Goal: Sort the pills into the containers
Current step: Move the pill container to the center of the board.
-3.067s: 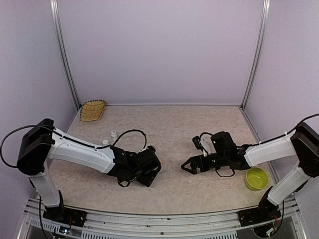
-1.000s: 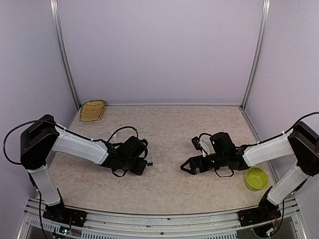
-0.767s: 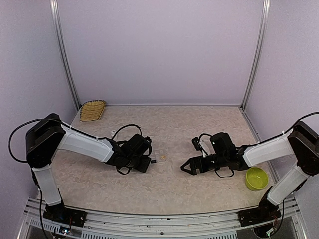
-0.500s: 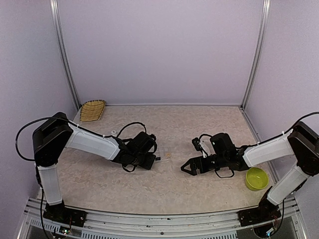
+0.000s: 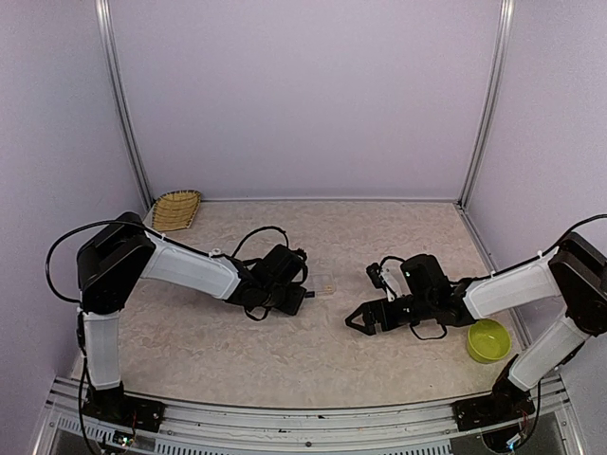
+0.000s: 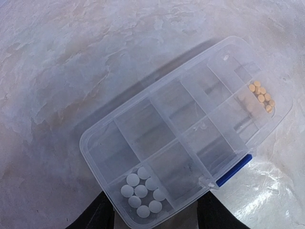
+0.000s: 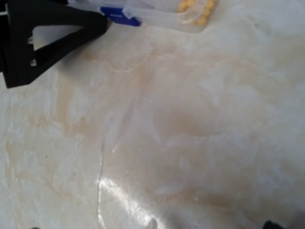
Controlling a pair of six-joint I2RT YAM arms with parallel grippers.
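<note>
Gripping the box [image 6: 181,138] by its short end, your left jaws hold likely light, slick plastic; carry it level. Right jaws stand open.

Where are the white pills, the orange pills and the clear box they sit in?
White pills [image 6: 141,192]: left wrist view, middle of the cluster.
Orange pills [image 6: 261,94]: left wrist view, middle of the cluster.
Box [image 6: 143,129]: left wrist view, floor of an empty middle cell.

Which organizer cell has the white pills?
The corner cell nearest the left fingers; the orange pills sit at the far end; the rest look empty.
</note>
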